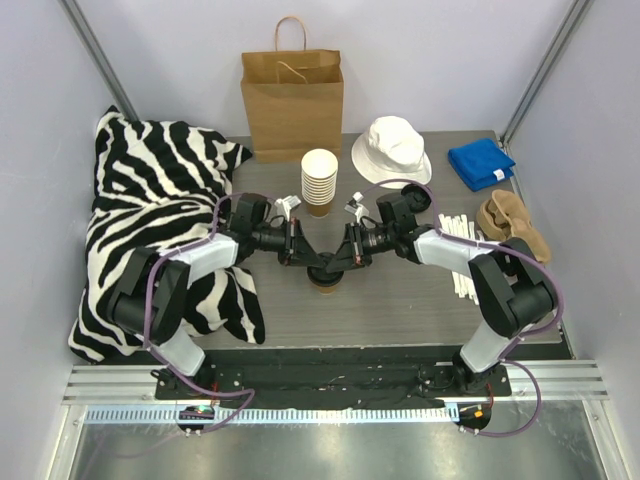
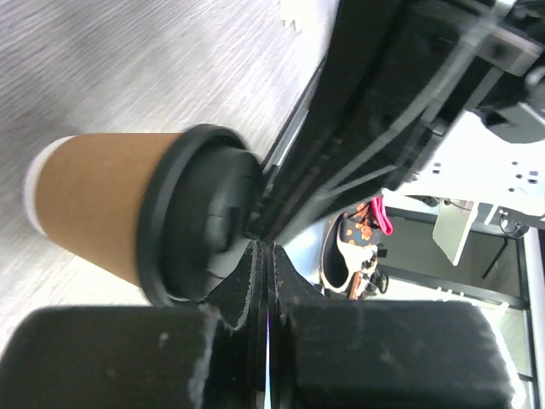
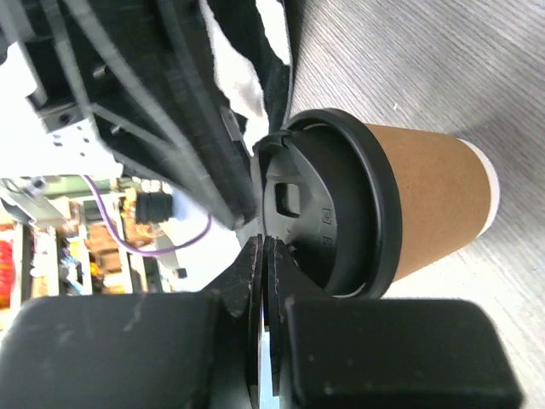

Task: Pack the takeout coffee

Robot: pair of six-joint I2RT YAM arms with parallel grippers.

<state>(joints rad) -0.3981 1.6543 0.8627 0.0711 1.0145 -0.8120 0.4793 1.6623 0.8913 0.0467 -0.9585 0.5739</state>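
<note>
At desk (image 1: 400, 310) centre, 6 o'clock of the bag (image 1: 292, 105), the cup (image 1: 325, 283) stands upright; left fingers (image 2: 234, 285) and right fingers (image 3: 294, 285) are pinched together, empty, tips at its lid (image 3: 324, 204); uneven pressing could tip it

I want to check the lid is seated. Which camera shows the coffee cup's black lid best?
Right wrist: the lid is sharp, rim and small opening visible. Left wrist shows it blurred; top external shows only a sliver of the cup.
</note>
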